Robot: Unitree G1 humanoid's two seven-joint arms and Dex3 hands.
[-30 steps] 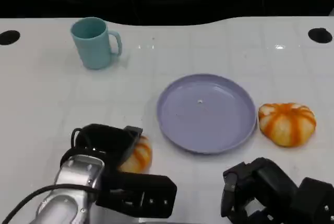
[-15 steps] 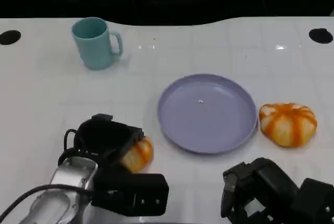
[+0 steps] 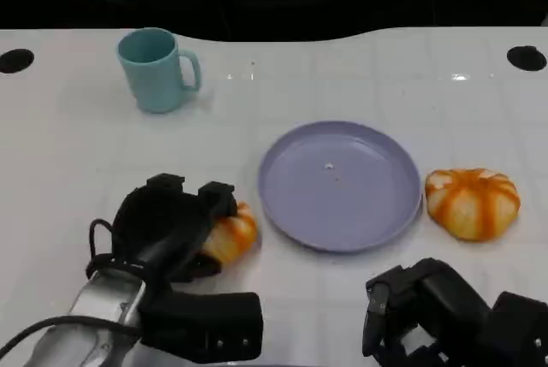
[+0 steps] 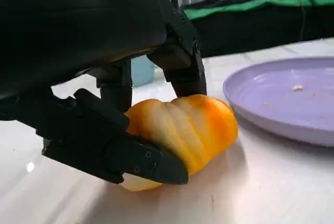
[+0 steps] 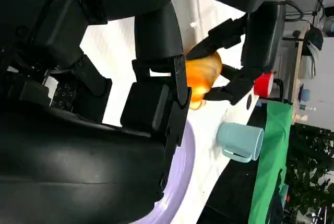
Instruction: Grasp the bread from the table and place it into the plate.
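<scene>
The bread [image 3: 229,236] lies on the table [image 3: 68,162] just left of the plate [image 3: 340,185], clasped by the left hand [image 3: 167,226], while the right hand [image 3: 419,311], near the plate's front, has its fingers curled on nothing.

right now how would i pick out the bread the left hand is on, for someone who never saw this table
Start at the lilac plate in the middle of the white table. Just off its near-left rim lies an orange-glazed bread roll, with the left hand closed around it. The other roll sits bare at the plate's right side.
</scene>
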